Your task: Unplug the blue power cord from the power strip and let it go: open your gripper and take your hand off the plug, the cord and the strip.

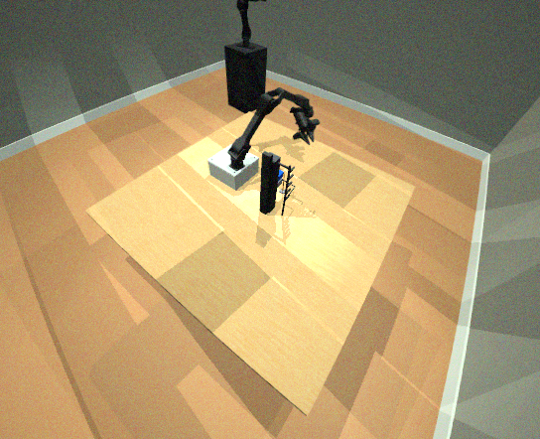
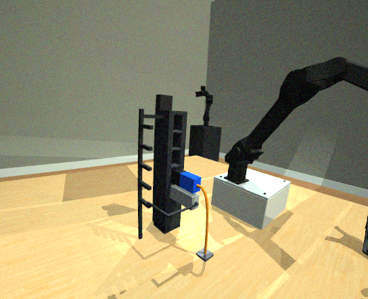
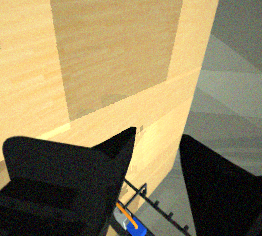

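The blue plug [image 1: 280, 174] [image 2: 189, 182] [image 3: 137, 230] sits against the lowest socket of the upright black power strip [image 2: 185, 125]. Its orange cord [image 2: 207, 216] [image 3: 127, 216] arches down to a small dark plate on the table. My gripper [image 1: 311, 142] [image 3: 158, 136] is partly open, with nothing between its fingers. It hangs in the air, well away from the plug and higher than it; in the exterior view only part of it shows at the right edge. In the wrist view the left finger hides part of the strip area.
A black post [image 1: 268, 184] [image 2: 163, 169] stands behind the strip, with a thin black rack [image 2: 141, 172] beside it. A grey block [image 2: 184, 196] juts out under the plug, and a thin bent bar runs from the rack to it. The arm's white base box [image 1: 232, 169] [image 2: 241, 199] stands nearby.
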`<state>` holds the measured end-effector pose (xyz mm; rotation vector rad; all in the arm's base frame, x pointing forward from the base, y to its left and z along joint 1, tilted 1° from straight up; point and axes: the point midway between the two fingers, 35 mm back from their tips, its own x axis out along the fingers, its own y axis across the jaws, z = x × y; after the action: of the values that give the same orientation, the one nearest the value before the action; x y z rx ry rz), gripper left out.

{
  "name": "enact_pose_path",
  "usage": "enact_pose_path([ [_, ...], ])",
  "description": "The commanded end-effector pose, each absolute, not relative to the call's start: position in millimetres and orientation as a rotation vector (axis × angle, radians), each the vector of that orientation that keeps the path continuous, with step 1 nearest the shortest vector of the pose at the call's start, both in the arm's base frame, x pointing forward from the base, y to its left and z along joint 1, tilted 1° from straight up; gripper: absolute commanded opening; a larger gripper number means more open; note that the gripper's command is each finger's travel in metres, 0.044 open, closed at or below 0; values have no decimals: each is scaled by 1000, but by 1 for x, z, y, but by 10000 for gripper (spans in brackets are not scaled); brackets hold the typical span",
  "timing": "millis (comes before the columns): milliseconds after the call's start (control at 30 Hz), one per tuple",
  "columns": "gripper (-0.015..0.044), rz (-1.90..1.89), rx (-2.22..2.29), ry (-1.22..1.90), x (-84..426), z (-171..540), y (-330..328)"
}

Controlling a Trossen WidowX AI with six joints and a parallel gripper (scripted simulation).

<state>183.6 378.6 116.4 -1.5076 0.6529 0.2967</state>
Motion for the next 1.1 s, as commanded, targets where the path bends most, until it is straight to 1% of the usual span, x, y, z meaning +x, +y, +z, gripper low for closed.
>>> enact_pose_path([
  [0, 160, 389, -1563, 881, 225, 118, 323],
  [133, 160, 557, -1576, 1077, 250, 117, 265],
  [300, 160, 827, -1518, 1222, 260, 116, 196],
  [433, 160, 1042, -1436, 1233, 257, 116, 152],
  [567, 160, 1241, -1340, 1151, 245, 116, 114],
  [667, 160, 1304, -1307, 1096, 239, 117, 102],
  [1067, 160, 1304, -1307, 1096, 241, 117, 101],
])
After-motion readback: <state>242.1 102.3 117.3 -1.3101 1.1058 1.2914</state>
